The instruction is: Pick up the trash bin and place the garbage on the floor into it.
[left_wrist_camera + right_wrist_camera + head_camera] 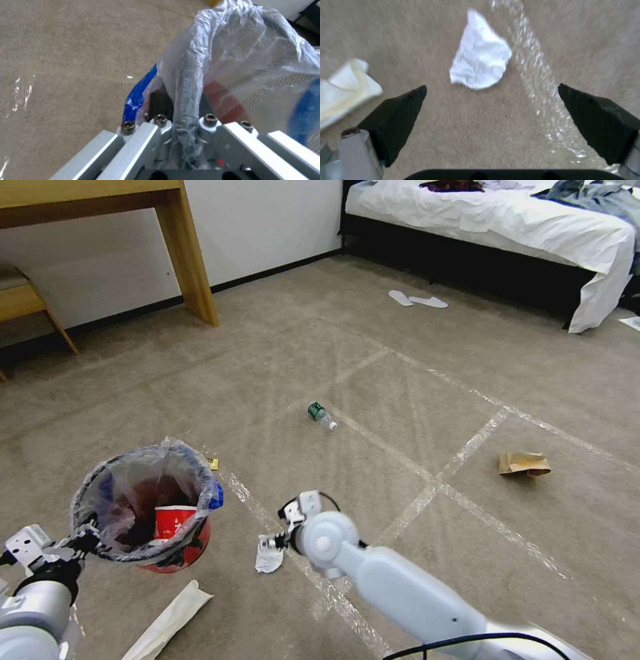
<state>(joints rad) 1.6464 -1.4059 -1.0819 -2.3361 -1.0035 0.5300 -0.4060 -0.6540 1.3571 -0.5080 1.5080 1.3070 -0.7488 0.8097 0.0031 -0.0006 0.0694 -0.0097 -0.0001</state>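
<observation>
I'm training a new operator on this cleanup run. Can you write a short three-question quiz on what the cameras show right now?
1. True or false: the right gripper has its jaws shut on the tissue.
2. What does the left gripper hold? A) the bottle B) the bin by its rim C) the paper bag
3. Fill in: the carton lies inside the ____.

Key:
1. False: the jaws are open above the tissue, which lies on the carpet beside a tape line.
2. B
3. bin
</observation>
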